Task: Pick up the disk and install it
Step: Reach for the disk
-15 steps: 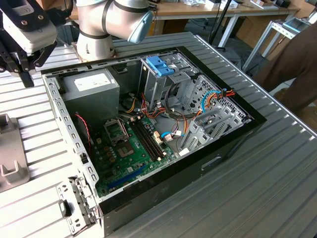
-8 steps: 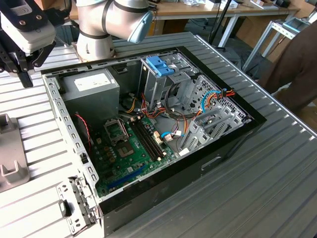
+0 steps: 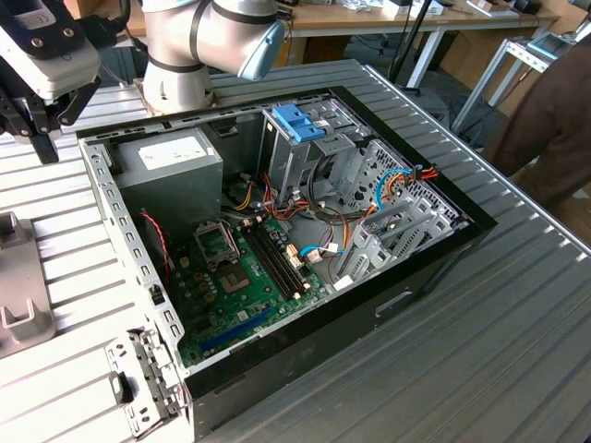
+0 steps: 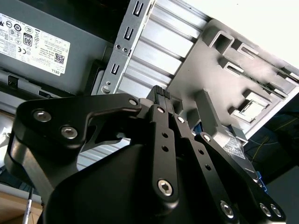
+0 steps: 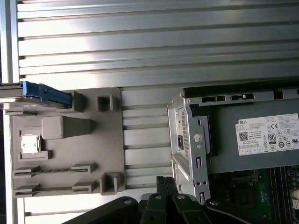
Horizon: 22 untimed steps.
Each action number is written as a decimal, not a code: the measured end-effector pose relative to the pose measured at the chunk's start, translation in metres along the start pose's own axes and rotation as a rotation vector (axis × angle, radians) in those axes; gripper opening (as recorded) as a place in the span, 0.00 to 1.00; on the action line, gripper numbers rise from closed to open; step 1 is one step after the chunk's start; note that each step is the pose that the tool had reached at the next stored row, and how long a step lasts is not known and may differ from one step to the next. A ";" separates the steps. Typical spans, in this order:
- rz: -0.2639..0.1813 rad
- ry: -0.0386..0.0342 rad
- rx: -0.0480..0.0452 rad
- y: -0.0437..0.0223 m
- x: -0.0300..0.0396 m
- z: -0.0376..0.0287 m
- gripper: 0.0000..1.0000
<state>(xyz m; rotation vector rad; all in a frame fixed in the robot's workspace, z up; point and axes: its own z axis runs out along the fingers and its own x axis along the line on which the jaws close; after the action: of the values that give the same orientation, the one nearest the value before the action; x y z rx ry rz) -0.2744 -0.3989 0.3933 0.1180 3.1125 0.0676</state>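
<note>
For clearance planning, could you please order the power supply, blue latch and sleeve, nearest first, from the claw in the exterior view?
1. Power supply, beside the claw.
2. Blue latch, atop drive cage.
3. Sleeve, exterior view's right edge.

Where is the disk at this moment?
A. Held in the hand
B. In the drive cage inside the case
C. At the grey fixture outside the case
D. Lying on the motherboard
C: in the first wrist view the disk, seen by its blue carrier, sits at the edge of the grey fixture on the table, apart from the case, while the hand is shut and empty.
</note>
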 end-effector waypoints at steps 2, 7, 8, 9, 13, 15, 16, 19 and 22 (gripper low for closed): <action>0.000 -0.0001 -0.0001 -0.0001 0.0007 0.0000 0.10; 0.000 0.0000 0.0000 -0.0002 0.0027 -0.0001 0.10; 0.000 0.0000 0.0000 -0.0002 0.0030 -0.0001 0.10; 0.000 0.0000 0.0000 -0.0003 0.0034 -0.0001 0.10; 0.000 0.0000 0.0000 -0.0004 0.0048 -0.0001 0.10; 0.000 0.0000 0.0000 -0.0004 0.0055 -0.0001 0.10; 0.000 0.0000 0.0000 -0.0005 0.0058 -0.0002 0.10; 0.000 0.0000 0.0000 -0.0005 0.0066 -0.0002 0.10; 0.000 0.0000 0.0000 -0.0006 0.0076 -0.0002 0.10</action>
<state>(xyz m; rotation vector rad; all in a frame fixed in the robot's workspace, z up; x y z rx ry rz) -0.2821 -0.3989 0.3933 0.1179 3.1125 0.0676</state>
